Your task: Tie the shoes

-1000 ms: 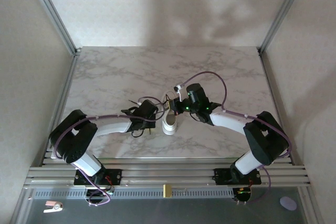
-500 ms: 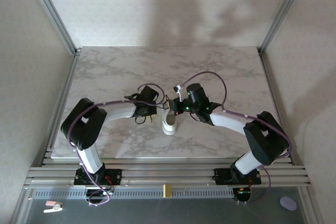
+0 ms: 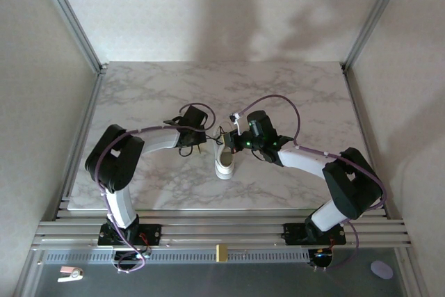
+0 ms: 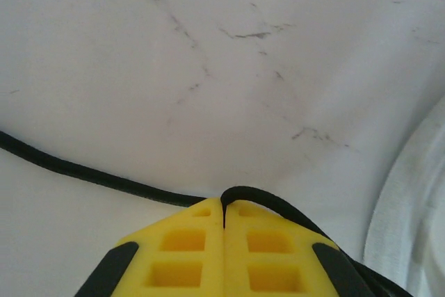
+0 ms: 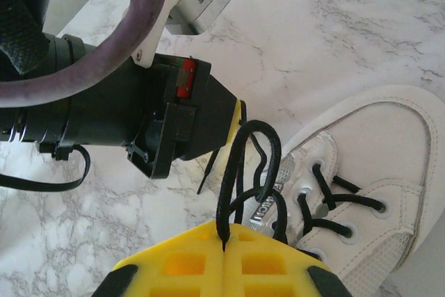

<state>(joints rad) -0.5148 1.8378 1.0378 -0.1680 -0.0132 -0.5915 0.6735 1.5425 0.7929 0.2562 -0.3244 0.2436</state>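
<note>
Farther from the shoe (image 3: 226, 161) now, the left hand (image 4: 224, 213) pinches a lace (image 4: 76, 170); the right hand (image 5: 224, 240) pinches a loop (image 5: 259, 124), maybe to pull them tight.

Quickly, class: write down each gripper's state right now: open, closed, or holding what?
Left gripper: closed, pinching a black lace.
Right gripper: closed, pinching a lace loop.
</note>
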